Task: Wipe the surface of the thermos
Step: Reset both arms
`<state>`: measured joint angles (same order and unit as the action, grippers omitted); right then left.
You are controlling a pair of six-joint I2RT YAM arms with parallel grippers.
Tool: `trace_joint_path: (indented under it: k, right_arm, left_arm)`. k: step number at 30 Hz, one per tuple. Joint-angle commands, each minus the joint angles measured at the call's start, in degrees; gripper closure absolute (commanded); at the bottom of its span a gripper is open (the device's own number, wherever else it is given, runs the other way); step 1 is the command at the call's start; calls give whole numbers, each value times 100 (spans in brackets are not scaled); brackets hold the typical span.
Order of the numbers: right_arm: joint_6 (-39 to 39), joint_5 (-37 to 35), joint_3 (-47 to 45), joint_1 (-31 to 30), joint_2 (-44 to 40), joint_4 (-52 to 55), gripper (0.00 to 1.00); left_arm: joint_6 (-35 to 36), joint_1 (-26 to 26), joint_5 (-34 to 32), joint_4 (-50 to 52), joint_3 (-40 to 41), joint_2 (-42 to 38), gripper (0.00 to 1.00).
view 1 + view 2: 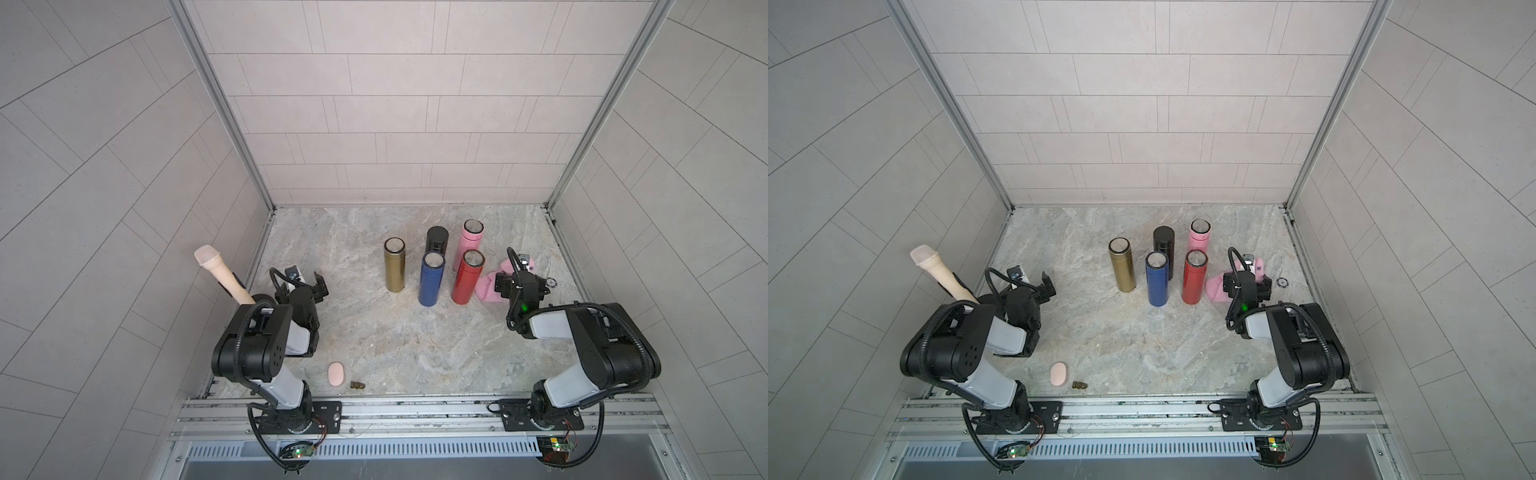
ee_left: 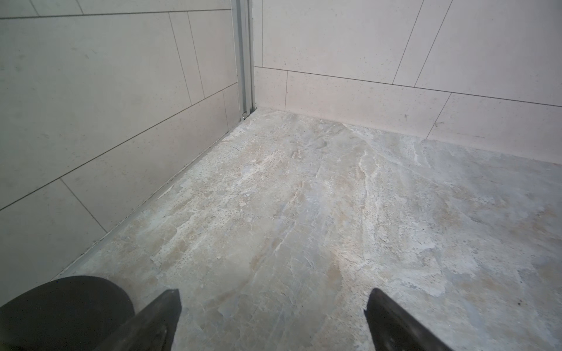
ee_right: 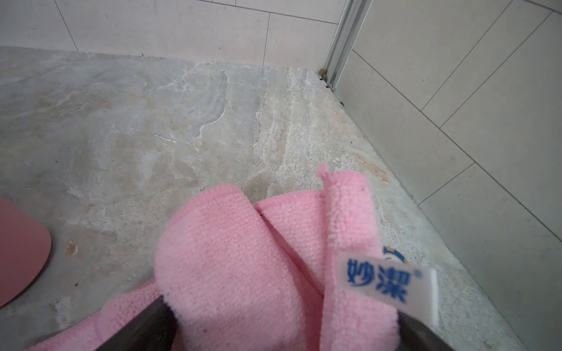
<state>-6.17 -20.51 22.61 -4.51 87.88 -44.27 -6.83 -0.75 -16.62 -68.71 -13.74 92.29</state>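
Right gripper (image 3: 282, 310) wide, pink cloth (image 3: 231, 258) between fingers, just right of red thermos (image 1: 467, 276) in both top views. Left gripper (image 2: 273, 301) wide, holds nothing, left of middle.

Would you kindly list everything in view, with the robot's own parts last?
thermoses: 5, gold thermos, black thermos, blue thermos, pink thermos, red thermos, upright mid-table
cloth: 1, pink, right of red thermos
disc: 1, blue-white, beside cloth
oval pad: 1, pink, front table edge
small object: 1, brown, beside oval pad
brush-like tool: 1, beige, tilted by left wall
table: 1, marbled grey
left gripper: 1, black, open over bare table
right gripper: 1, black, open astride cloth
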Motion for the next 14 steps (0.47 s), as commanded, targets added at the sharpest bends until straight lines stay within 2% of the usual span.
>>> trace_joint_path:
  k: [1,4,9,14]
  right_arm:
    - [78,-284,21,-33,-77,-210,0]
    - [-10,-317,111,-54,-157,119,0]
    - [-18,-296,331,-31,1,359,0]
    - [10,-331,148,-75,-165,186,0]
  left_arm:
    - [185,20,442,789,-474,-114,0]
    - [305,15,742,1341,-772,-119,0]
    - [348,21,767,1343,-795,-103,0]
    - [354,-2,758,1353,-802,-104,0]
